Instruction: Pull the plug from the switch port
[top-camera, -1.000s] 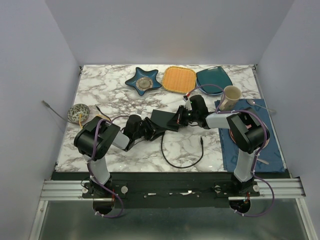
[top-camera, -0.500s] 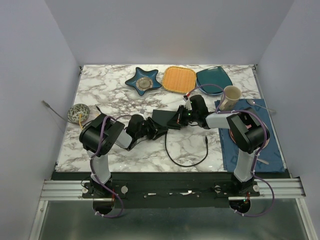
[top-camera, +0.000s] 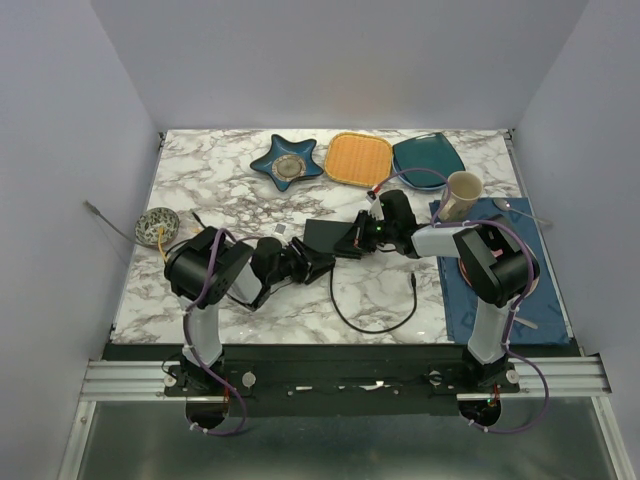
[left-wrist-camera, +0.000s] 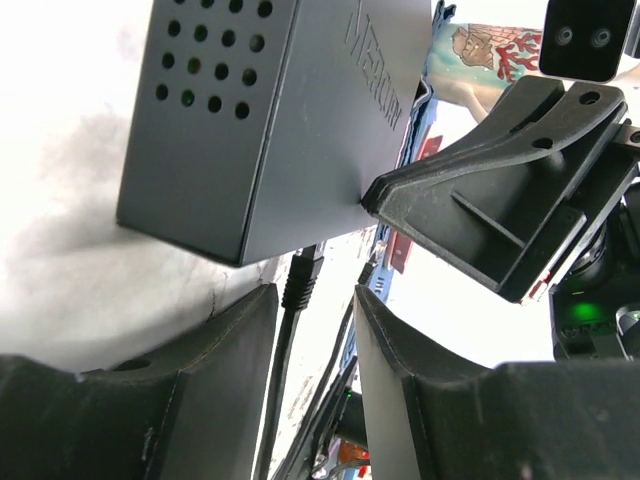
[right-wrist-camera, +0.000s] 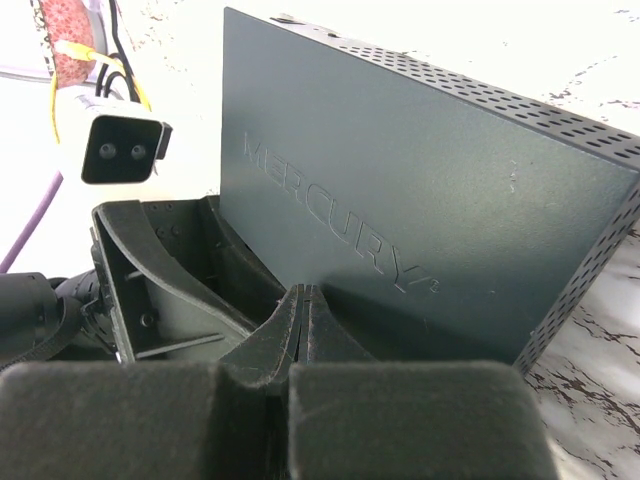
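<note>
Left arm's shoulder sits further right than 1.0 s ago. The slack loop of the cable (top-camera: 372, 328) has swung right, and its free end is now nearer the blue mat (top-camera: 500, 290). Switch position unchanged.

Top view:
- The switch (top-camera: 328, 238) lies mid-way across the marble table (top-camera: 220, 165).
- The left gripper (top-camera: 306, 265) is at its near-left corner and the right gripper (top-camera: 358, 238) at its right edge.
- The cable leaves the switch's near corner, just beside the left gripper.

Left wrist view:
- The switch's side wall shows a grid of round vent holes.
- Embossed lettering on the top face is foreshortened; only the start, "MERCU", can be read.
- The plug (left-wrist-camera: 303, 270) meets the switch's lower edge. Whether it is seated in the port, cannot tell.
- The left fingers (left-wrist-camera: 215, 350) are spread, one on either side of the plug's boot, with a gap on each side.
- The right gripper's tip touches the switch's top face.

Right wrist view:
- Embossed "MERCURY" is legible across the top face.
- The right fingers (right-wrist-camera: 270, 345) are pressed together, tips meeting against that face.
</note>
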